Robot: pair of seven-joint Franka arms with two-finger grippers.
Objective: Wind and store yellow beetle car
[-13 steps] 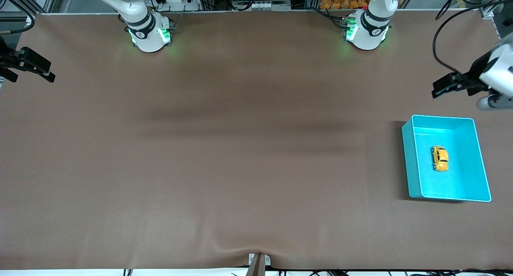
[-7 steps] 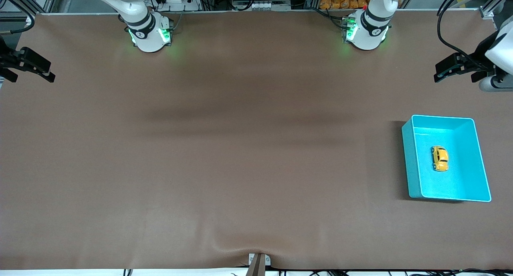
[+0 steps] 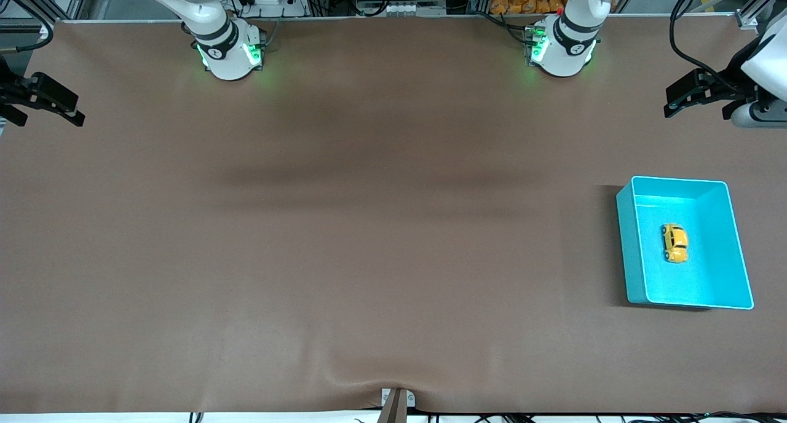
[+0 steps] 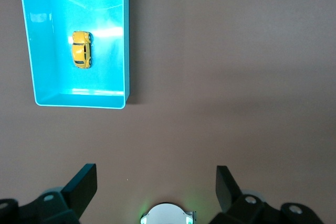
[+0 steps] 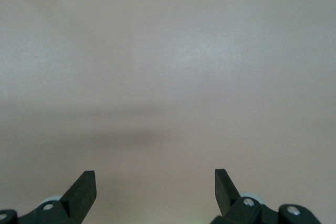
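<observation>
Seemingly the work is all but finished: in the front view the yellow beetle car (image 3: 674, 243) sits on its wheels on the floor of the turquoise bin (image 3: 627, 251), which rests on the brown desk (image 3: 369, 226) toward the left arm's end, so storing looks done, though whether the car has been wound cannot be judged from how it lies. The left claw (image 3: 682, 95) hangs over the bare desk at that same end, well apart from the bin and holding nothing, its fingers spread; the bin stands nearer to the front camera than the spot beneath it. The right claw (image 3: 46, 103) waits at the right arm's end of the desk, over its edge, also spread and empty, as far from the car as the desk allows. In the left wrist view the bin (image 4: 126, 40) shows whole with the car (image 4: 81, 50) roughly mid-floor, clear of all four walls, while the left claw (image 4: 156, 182) stands wide open with only brown desk between its fingertips and a clear stretch of desk separating it from the bin. In the right wrist view the right claw (image 5: 155, 182) is equally wide open over plain desk, gripping nothing, with neither car nor bin in sight. What is left, by my reading, is little more than both arms parking.
</observation>
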